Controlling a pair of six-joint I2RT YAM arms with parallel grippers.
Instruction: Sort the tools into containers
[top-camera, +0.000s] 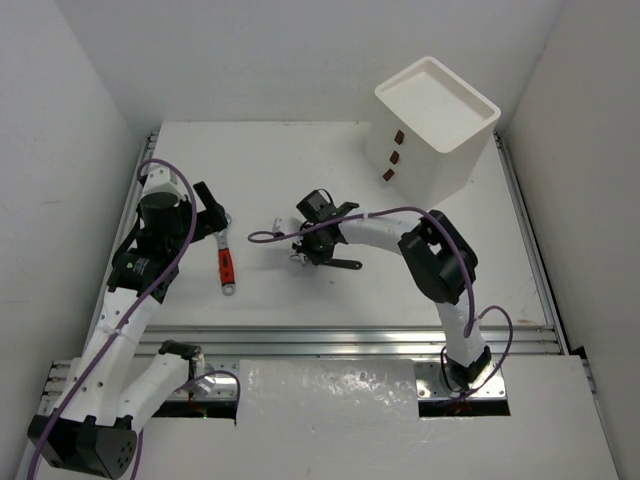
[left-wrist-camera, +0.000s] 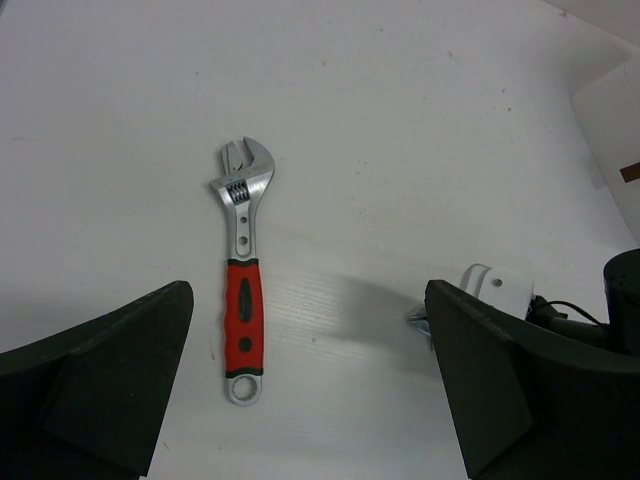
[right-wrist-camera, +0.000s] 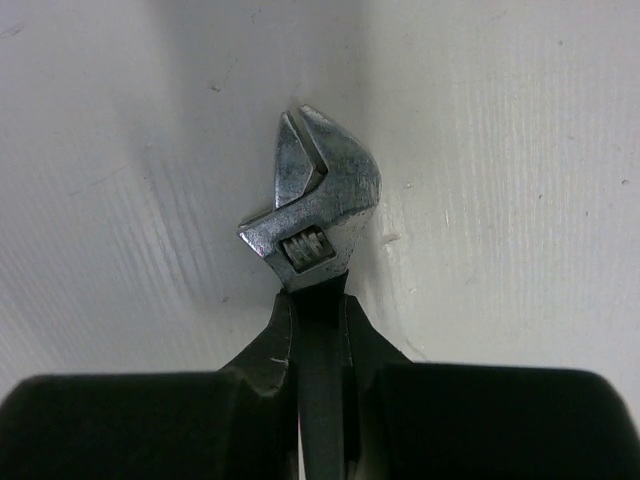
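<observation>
A red-handled adjustable wrench (top-camera: 226, 262) lies flat on the table left of centre. My left gripper (top-camera: 215, 212) hovers over it, open. In the left wrist view the red-handled wrench (left-wrist-camera: 243, 310) sits between and ahead of the wide-spread fingers (left-wrist-camera: 110, 370), touching neither. At mid-table my right gripper (top-camera: 308, 246) is shut on a black-handled adjustable wrench (top-camera: 345, 264). The right wrist view shows that wrench's steel head (right-wrist-camera: 320, 200) sticking out past the closed fingers (right-wrist-camera: 265, 350), with the black handle clamped between them, right at the table surface. The white container (top-camera: 440, 165) stands at the far right.
The container has three dark red tabs on its front and a recessed tray top (top-camera: 436, 105). White walls close in the table on the left, back and right. A metal rail (top-camera: 350, 340) runs along the near edge. The right arm's purple cable (top-camera: 380, 212) loops over mid-table.
</observation>
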